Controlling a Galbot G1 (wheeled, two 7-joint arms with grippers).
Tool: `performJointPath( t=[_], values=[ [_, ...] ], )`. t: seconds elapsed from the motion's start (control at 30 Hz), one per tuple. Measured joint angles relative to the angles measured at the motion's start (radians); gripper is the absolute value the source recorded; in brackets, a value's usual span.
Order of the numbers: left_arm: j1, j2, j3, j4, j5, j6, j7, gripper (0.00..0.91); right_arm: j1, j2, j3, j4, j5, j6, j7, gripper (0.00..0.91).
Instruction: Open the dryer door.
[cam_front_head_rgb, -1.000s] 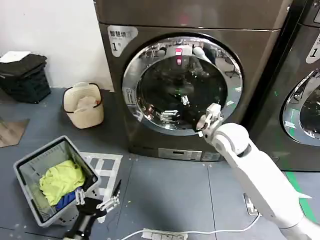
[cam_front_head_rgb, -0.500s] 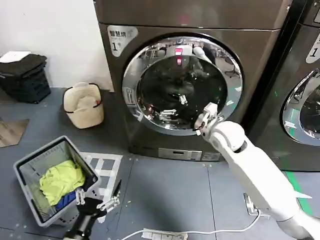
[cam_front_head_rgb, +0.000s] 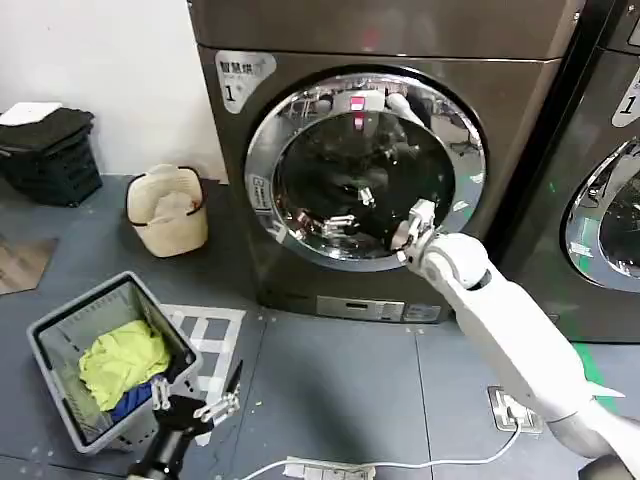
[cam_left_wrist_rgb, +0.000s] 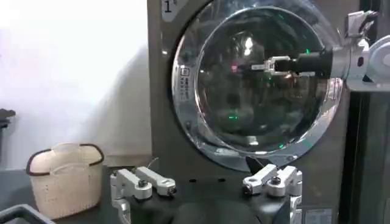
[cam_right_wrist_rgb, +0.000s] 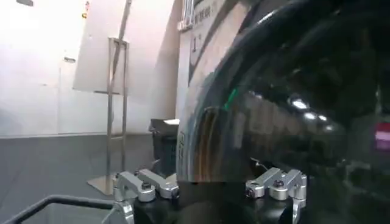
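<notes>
My left wrist view shows the right claw (cam_left_wrist_rgb: 272, 65) spread before the dryer door (cam_left_wrist_rgb: 256, 79); my head view adds a basket (cam_front_head_rgb: 60, 335) holding yellow cloth (cam_front_head_rgb: 122, 362), lower left.

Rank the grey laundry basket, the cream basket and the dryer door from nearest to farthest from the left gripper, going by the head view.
From the left gripper, low at the view's bottom:
1. Grey laundry basket, just beside it on the floor.
2. Cream basket, farther back by the wall.
3. Dryer door, up on machine 1.
</notes>
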Motion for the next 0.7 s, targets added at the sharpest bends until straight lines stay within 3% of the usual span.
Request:
performJointPath(
  t=[0.7],
  values=[
    [0.004, 0.0, 0.003, -0.009, 0.009, -0.004, 0.0, 0.907, 0.056, 0.044, -0.042, -0.119, 0.002, 0.041, -0.054, 0.907]
  ],
)
